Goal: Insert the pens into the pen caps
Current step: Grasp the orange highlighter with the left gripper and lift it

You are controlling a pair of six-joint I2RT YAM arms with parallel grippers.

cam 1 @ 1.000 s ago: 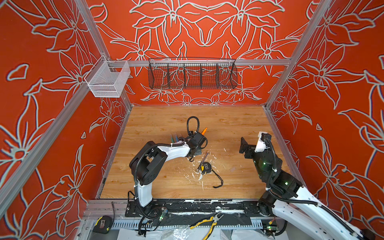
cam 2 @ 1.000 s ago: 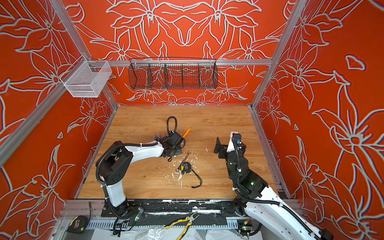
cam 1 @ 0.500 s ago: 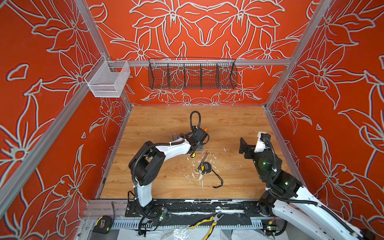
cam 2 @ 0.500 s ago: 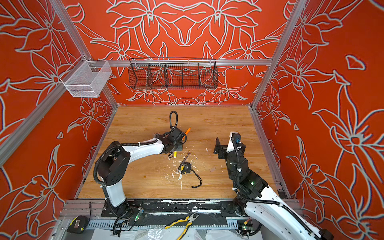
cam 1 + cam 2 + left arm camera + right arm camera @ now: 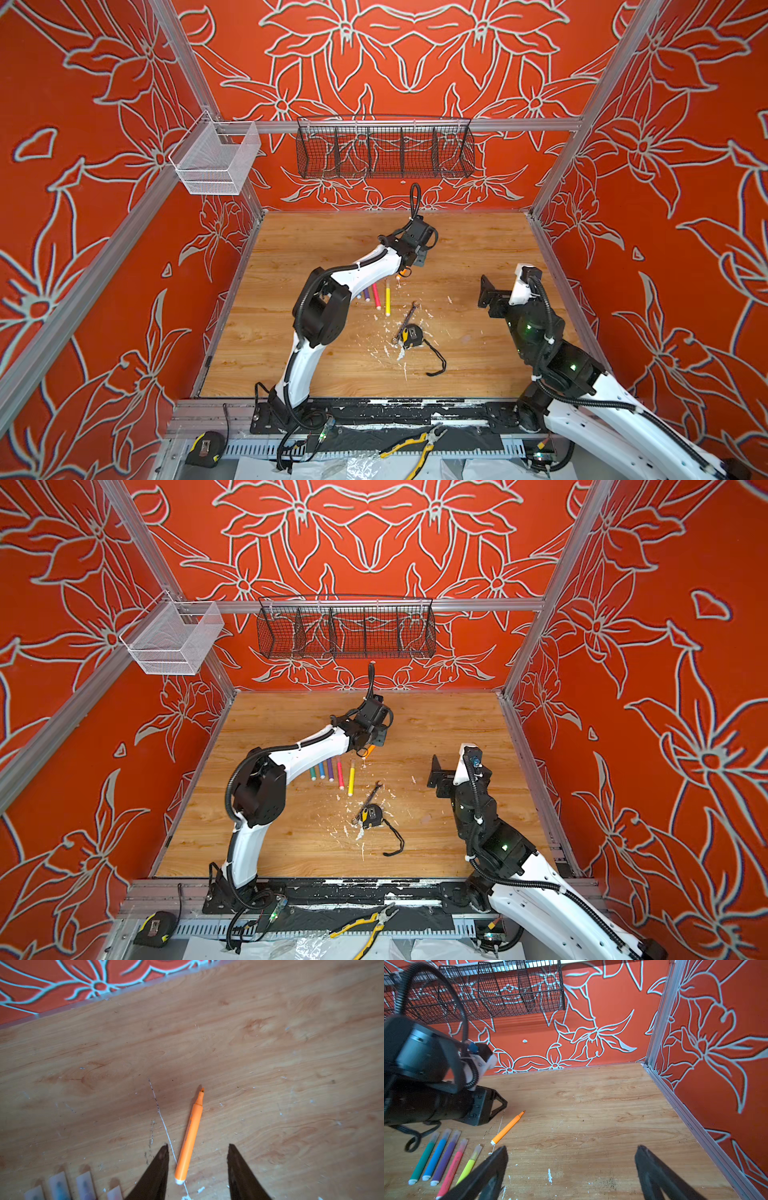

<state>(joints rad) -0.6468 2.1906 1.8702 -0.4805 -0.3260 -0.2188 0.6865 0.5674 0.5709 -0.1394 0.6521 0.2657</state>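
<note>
1. Since a second ago my left hand (image 5: 197, 1146) has let go. The orange pen (image 5: 189, 1140) lies flat on the worktop (image 5: 478, 249), loose below and ahead of my half-spread fingers and touching neither, as far as I can see.
2. Its tip is bare, so this pen is uncapped. I can't find a loose cap in any view.
3. Just toward the front left of it, the row of five pens (image 5: 446, 1155) looks done, each wearing one of the clear pen caps (image 5: 455, 1135). By my reckoning, five of six are finished and one is left.
4. My right hand (image 5: 572, 1148) hovers wide and empty toward the right edge.
5. Bare wood runs from the orange pen to the back and right edges. Toward the front, the wrench (image 5: 409, 316) and tape measure (image 5: 412, 334) crowd things.
</note>
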